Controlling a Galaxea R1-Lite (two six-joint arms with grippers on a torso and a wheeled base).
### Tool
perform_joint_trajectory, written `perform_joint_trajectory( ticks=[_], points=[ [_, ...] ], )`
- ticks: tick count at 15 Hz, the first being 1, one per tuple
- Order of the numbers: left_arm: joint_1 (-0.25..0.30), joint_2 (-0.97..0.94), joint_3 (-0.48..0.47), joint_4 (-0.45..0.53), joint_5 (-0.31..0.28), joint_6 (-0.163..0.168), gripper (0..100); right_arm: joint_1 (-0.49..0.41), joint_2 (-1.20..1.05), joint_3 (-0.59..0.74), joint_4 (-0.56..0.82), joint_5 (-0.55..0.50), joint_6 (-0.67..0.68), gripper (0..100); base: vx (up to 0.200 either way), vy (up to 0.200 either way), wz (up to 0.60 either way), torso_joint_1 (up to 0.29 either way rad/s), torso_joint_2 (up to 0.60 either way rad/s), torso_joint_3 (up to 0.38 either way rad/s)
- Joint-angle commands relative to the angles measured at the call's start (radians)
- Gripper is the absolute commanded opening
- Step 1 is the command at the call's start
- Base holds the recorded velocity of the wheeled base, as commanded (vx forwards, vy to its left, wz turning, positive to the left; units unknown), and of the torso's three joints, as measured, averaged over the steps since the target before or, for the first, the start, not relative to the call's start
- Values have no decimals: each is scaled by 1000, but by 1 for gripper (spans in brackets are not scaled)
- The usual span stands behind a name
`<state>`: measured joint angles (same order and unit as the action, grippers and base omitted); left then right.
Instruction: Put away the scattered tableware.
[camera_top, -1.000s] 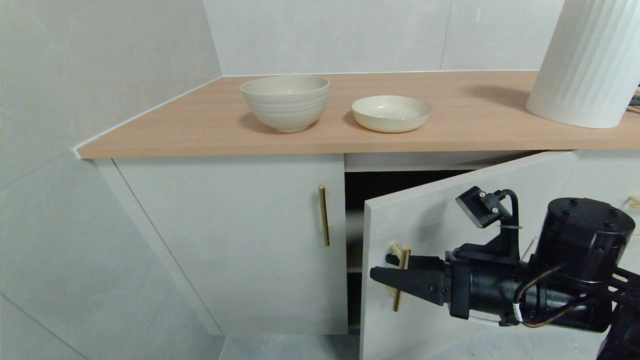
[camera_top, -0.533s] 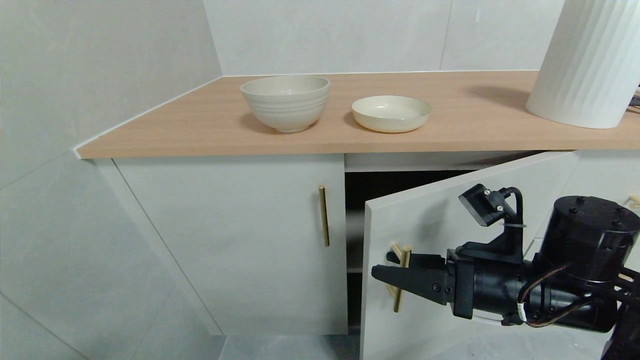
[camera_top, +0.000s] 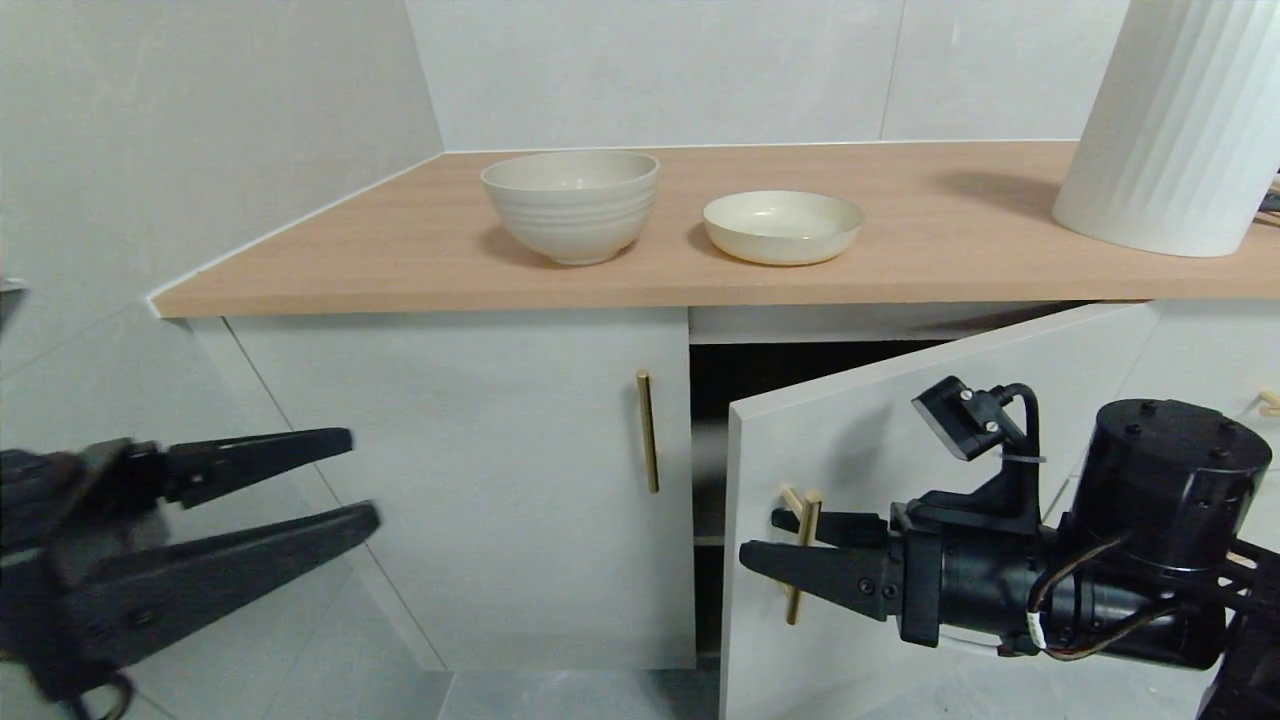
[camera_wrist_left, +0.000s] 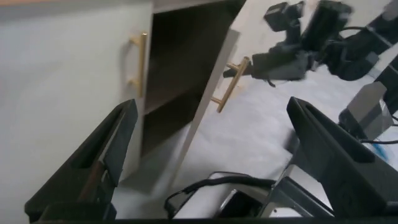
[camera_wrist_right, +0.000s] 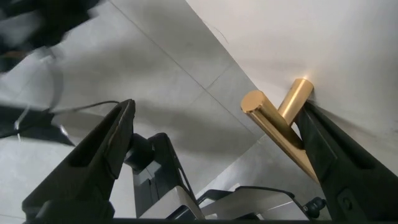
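Note:
A ribbed cream bowl and a shallow cream dish stand side by side on the wooden countertop. Below them, the right cabinet door hangs partly open. My right gripper is open, its fingers straddling that door's brass handle without clamping it. In the right wrist view the handle lies close to one finger of the gripper. My left gripper is open and holds nothing, low at the left in front of the closed left door; the left wrist view has it facing the open cabinet.
A tall white ribbed vessel stands on the counter's right end. The left door carries a vertical brass handle. The cabinet's dark inside shows a shelf. Tiled walls close the corner at left and behind.
My left gripper has come into the head view from the left, open. The right gripper stays at the door handle with barely any shift.

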<state>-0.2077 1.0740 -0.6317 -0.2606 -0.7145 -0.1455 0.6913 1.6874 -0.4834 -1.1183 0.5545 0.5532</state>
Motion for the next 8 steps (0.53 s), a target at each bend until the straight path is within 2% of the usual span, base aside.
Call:
perform_joint_trajectory(
  ticks=[1, 3, 4, 5, 6, 8],
  points=[
    [-130, 333, 55, -195, -2, -8, 100, 1, 12, 2, 2, 1, 1, 100, 0, 0, 0, 0, 0, 0],
    [-177, 451, 118, -341, 35, -8, 100, 1, 37, 2, 2, 1, -1, 100, 0, 0, 0, 0, 0, 0],
    [-185, 498, 138, -417, 58, -6, 100, 1, 43, 2, 2, 1, -1, 100, 0, 0, 0, 0, 0, 0],
    [-188, 511, 144, -440, 64, -6, 100, 1, 44, 2, 2, 1, -1, 100, 0, 0, 0, 0, 0, 0],
    [-207, 564, 167, -535, 96, -11, 100, 1, 44, 2, 2, 1, -1, 100, 0, 0, 0, 0, 0, 0],
    [-233, 580, 184, -586, 133, -34, 100, 1, 44, 2, 2, 1, -1, 100, 0, 0, 0, 0, 0, 0]
  ],
)
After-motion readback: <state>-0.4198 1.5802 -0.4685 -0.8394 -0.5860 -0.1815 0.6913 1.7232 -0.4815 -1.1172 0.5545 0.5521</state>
